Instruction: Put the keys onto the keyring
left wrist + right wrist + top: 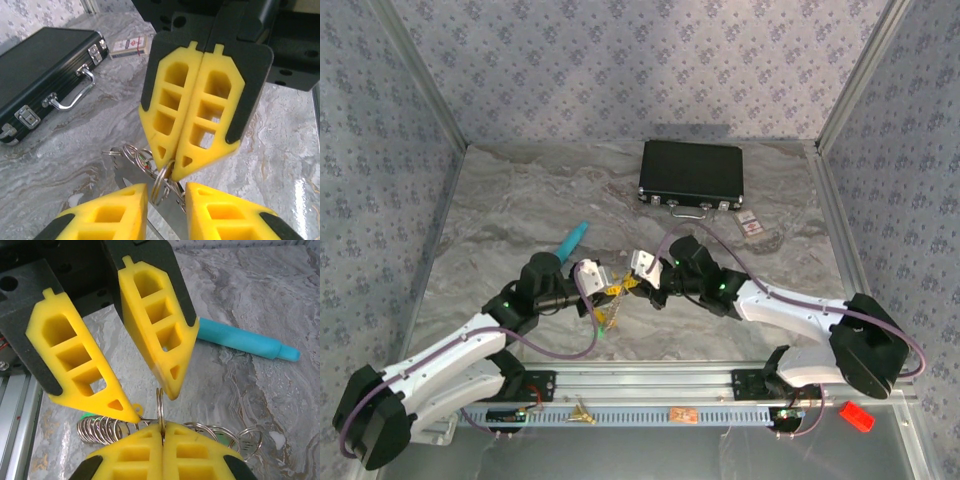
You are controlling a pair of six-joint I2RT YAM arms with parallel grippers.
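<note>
Keyring (160, 407) at tabletop (520, 200) centre, between both hands. Right hand (162, 432) pressed together, pinching the ring's wire at its tips. Left hand (166, 189) spread, one finger on either side of the ring, not gripping. Small coils (100, 429) beside the ring. Brass keys (583, 411) on near rail, well apart. Teal tube (572, 240) by left arm.
</note>
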